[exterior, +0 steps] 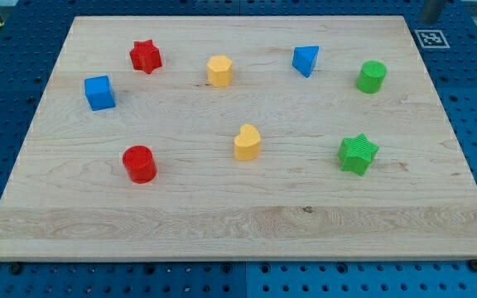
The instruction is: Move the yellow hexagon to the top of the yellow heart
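Observation:
The yellow hexagon (219, 70) sits on the wooden board (238, 223) in the upper middle. The yellow heart (247, 142) lies near the board's centre, below the hexagon and slightly to its right, with a clear gap between them. A short grey piece that looks like my rod shows at the view's top right edge, its tip (428, 20) just off the board's top right corner. It is far from both yellow blocks and touches no block.
A red star (146, 56) and a blue cube (99, 93) are at the upper left. A red cylinder (139, 163) is at the lower left. A blue triangle (306, 60) and a green cylinder (372, 76) are at the upper right. A green star (358, 153) is at the right.

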`<state>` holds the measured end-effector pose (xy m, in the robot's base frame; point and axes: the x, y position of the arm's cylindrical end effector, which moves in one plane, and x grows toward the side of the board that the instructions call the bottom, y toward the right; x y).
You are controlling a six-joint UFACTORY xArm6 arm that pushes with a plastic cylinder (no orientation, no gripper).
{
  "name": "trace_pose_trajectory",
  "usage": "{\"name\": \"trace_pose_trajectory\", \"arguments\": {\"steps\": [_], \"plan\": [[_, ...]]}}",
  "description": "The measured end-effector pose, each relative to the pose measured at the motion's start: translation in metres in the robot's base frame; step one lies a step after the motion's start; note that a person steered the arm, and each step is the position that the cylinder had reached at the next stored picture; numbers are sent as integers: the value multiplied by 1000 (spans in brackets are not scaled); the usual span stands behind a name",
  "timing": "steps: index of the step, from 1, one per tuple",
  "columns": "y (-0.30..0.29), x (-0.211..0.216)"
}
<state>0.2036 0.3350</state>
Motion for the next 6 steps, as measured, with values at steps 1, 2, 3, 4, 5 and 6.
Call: {"name": "trace_pose_trajectory", "arguments": {"steps": [1,2,3,4,5,6], "plan": [[-9,0],[-75,12],[-187,42],[-316,57],[-394,59],[-407,75]]}}
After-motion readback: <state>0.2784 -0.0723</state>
